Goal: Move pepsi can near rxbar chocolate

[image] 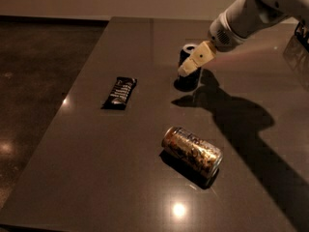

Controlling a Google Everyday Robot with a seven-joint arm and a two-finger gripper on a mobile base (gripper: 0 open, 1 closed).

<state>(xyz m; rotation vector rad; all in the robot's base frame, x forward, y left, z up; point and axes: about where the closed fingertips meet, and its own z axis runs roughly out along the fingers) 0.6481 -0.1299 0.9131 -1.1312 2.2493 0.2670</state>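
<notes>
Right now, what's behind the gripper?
The pepsi can, upright on the table. The gripper crosses in front of its middle, so only the can's top and base show. Its logo is covered, and contact between them cannot be told.

Your arm (248, 16) enters from the upper right of the frame, sloping down and to the left. Your hand (187, 69) sits at upper centre, its cream tip pointing down-left.
</notes>
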